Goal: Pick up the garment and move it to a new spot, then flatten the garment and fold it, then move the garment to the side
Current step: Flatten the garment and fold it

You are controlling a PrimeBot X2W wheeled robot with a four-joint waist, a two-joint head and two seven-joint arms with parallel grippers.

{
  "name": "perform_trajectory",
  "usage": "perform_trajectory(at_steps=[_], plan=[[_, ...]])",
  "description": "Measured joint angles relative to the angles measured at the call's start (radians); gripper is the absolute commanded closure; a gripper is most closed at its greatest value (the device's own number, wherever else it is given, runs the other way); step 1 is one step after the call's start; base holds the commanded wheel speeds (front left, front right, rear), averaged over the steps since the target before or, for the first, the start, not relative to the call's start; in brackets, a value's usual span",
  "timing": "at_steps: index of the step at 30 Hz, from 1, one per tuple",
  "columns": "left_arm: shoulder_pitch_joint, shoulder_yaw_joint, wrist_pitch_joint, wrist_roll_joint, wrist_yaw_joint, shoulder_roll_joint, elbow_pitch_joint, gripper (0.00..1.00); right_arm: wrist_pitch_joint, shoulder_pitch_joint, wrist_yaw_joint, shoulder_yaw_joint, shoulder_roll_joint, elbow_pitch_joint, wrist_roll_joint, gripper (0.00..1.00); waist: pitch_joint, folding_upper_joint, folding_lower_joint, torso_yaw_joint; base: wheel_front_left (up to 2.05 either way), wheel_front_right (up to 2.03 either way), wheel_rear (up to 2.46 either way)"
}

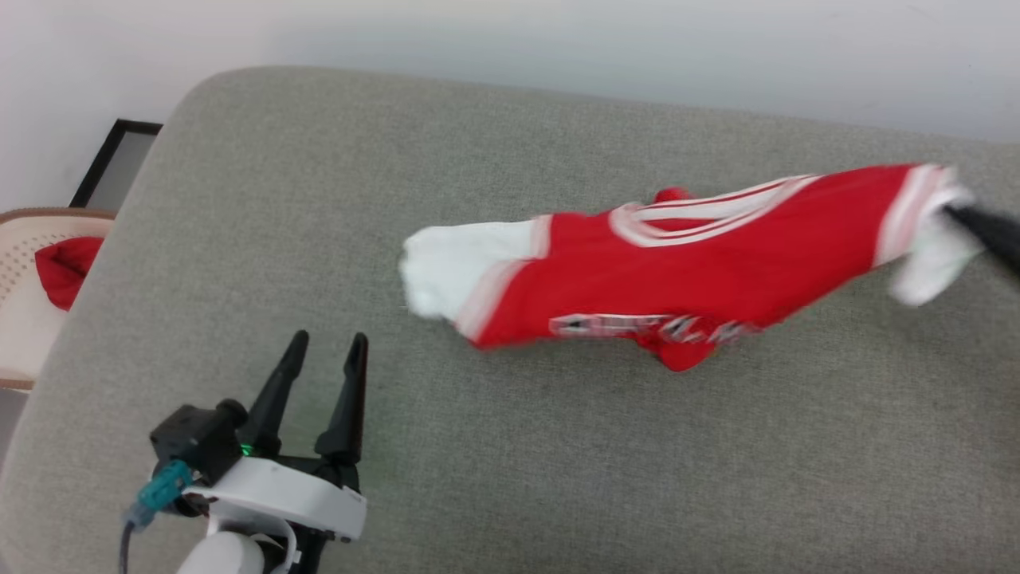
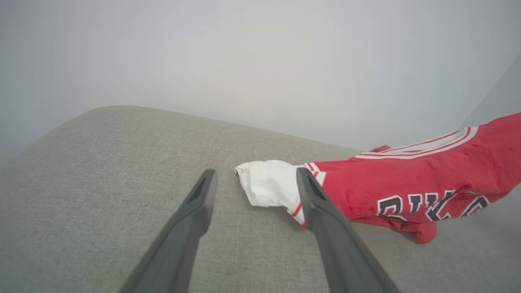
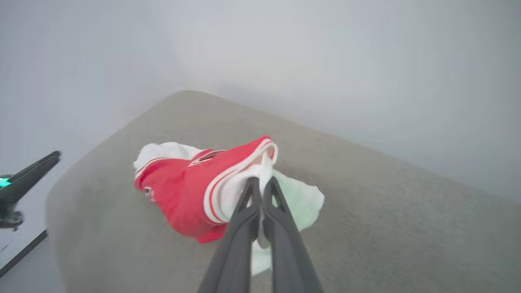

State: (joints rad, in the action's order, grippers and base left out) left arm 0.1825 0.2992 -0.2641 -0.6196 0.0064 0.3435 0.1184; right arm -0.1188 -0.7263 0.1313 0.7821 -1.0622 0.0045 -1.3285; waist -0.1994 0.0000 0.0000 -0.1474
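Observation:
The garment [image 1: 685, 255], a red jersey with white sleeves and striped trim, stretches across the grey cushion [image 1: 510, 446], its right end lifted. My right gripper [image 3: 260, 183] is shut on the garment [image 3: 191, 191] at its white right sleeve; in the head view its dark fingers [image 1: 984, 227] enter from the right edge. My left gripper [image 1: 323, 343] stands open over the cushion, short of the white left sleeve [image 1: 458, 267]. In the left wrist view the garment [image 2: 407, 183] lies ahead and to the right, its sleeve behind my open left gripper [image 2: 254, 179].
At the far left stands a beige perforated basket with a small plain red cloth [image 1: 68, 267] in it. A dark-framed panel [image 1: 111, 163] leans on the white wall behind. The cushion's left and far edges are rounded, with bare grey fabric in front.

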Motion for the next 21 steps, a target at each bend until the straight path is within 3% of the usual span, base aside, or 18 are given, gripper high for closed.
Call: perform_trajectory(at_steps=[3,11,18,21], plan=[[0.000,0.006,0.000,0.004,-0.008,-0.011,0.006,0.00,-0.008,0.019,0.000,-0.050,0.003,0.129,-0.025,1.00,0.002,0.0000,0.0000,-0.005,0.00,0.00,0.00],[0.018,0.025,0.000,0.007,-0.030,-0.037,0.041,0.00,-0.061,0.021,0.000,-0.093,0.140,0.501,0.193,1.00,-0.004,0.0000,0.0000,-0.042,0.00,0.00,0.00],[-0.004,0.010,0.000,0.007,-0.030,-0.036,0.044,0.00,-0.179,0.067,0.000,-0.169,0.128,0.532,0.293,1.00,-0.007,0.0000,0.0000,-0.043,0.00,0.00,0.00],[-0.004,0.004,0.000,0.007,-0.030,-0.036,0.041,0.00,-0.177,0.105,0.000,-0.279,0.125,0.461,0.263,1.00,-0.011,0.0000,0.0000,-0.032,0.00,0.00,0.00]])
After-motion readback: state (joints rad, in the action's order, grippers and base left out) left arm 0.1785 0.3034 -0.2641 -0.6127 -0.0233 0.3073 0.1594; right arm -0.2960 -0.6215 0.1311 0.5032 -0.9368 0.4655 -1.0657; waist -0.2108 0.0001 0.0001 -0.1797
